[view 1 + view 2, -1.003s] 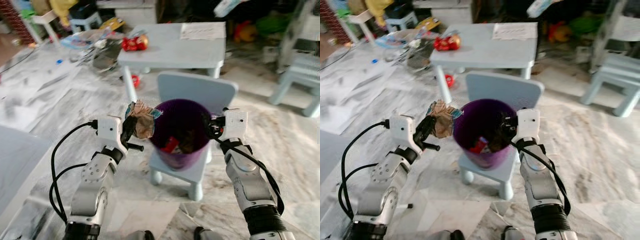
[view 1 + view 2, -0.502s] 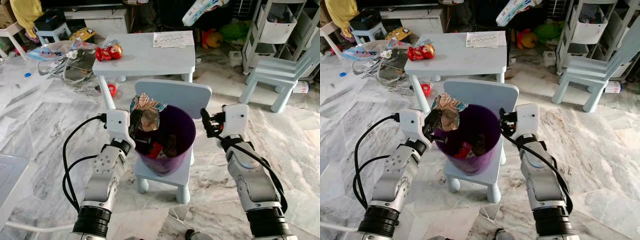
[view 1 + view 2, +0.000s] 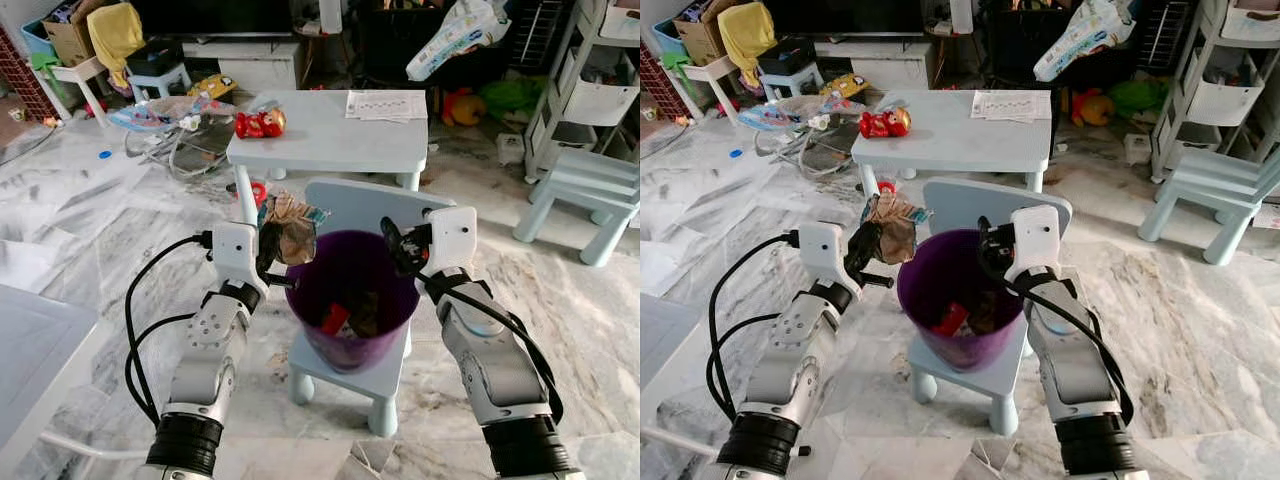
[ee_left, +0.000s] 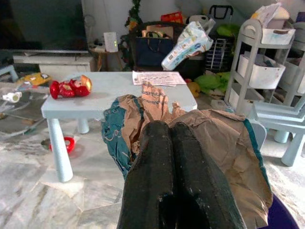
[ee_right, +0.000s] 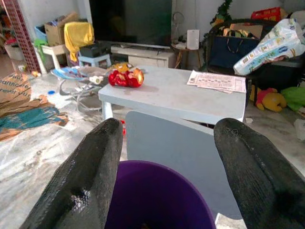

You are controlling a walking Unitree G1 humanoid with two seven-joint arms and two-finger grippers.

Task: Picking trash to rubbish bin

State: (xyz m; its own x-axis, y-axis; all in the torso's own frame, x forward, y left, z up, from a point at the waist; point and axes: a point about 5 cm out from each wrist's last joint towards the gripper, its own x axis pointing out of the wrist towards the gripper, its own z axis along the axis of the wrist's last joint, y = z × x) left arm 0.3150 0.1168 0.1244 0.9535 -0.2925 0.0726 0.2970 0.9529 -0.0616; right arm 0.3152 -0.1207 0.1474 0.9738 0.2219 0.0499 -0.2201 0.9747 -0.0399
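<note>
My left gripper (image 3: 272, 247) is clamped tight on a crumpled brown and teal paper wrapper (image 3: 291, 232), fingers pressed together with the paper bunched around them. The wrapper sits at the left rim of the purple bin (image 3: 350, 300), partly over the edge, not inside. In the left wrist view the wrapper (image 4: 214, 143) spreads behind the closed fingers (image 4: 157, 167).

My right gripper (image 3: 392, 246) hovers over the bin's right rim, fingers spread wide, holding nothing. The right wrist view shows both fingers (image 5: 81, 181) far apart with the bin's rim (image 5: 157, 191) below them.

The bin stands on the seat of a small pale blue chair (image 3: 345, 205) on the marble floor (image 3: 100, 250). Inside the bin there is a red scrap (image 3: 334, 319) and some darker trash.

Behind the chair is a light blue table (image 3: 330, 135) with a red toy (image 3: 259, 123) and a printed sheet (image 3: 386, 104) on it. A second pale blue chair (image 3: 585, 195) is well off to my right. Clutter lies on the floor to the far left near a yellow cloth (image 3: 115, 30).
</note>
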